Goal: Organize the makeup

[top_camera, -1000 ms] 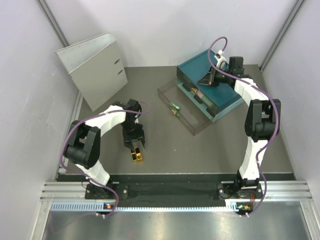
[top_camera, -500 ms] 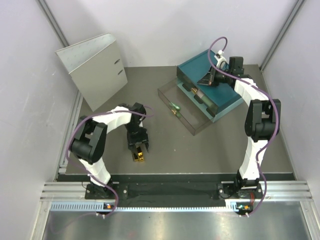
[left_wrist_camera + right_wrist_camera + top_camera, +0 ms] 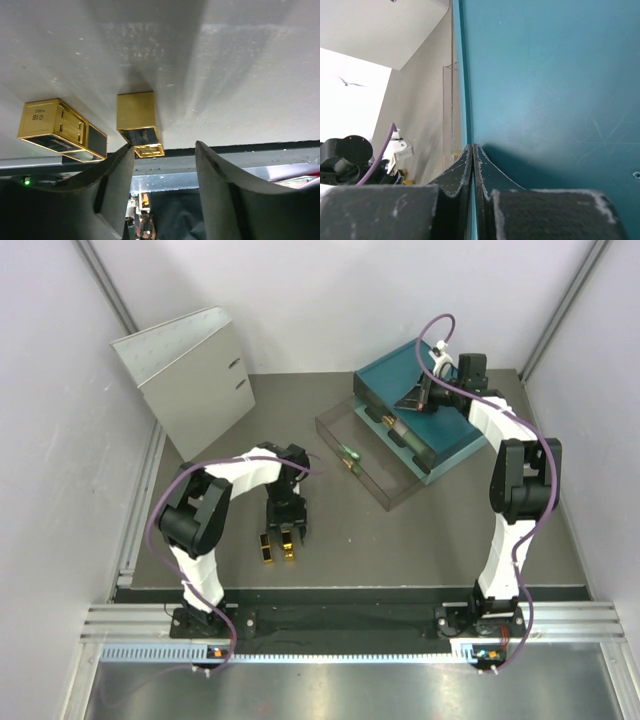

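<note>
Two small gold-and-black blocks lie side by side on the grey table, one (image 3: pixel 266 548) (image 3: pixel 62 131) to the left of the other (image 3: pixel 288 547) (image 3: pixel 138 120). My left gripper (image 3: pixel 291 533) (image 3: pixel 164 146) hangs open just above them with part of the right-hand block between its fingers; its left fingertip (image 3: pixel 127 152) is at the near end of the right-hand block. A green tube (image 3: pixel 348 452) lies in the clear plastic box (image 3: pixel 385 478). My right gripper (image 3: pixel 418 400) (image 3: pixel 472 148) is shut on nothing and rests on top of the teal drawer box (image 3: pixel 452 437) (image 3: pixel 545 75).
A grey drawer box (image 3: pixel 190 380) stands at the back left. The clear box juts out from the teal box toward the middle of the table. A black strip and metal rail (image 3: pixel 240 155) run along the near table edge just beyond the blocks.
My left gripper has swung to the right and a little nearer. Where one gold block showed under it, two now lie side by side. The right arm has not moved.
</note>
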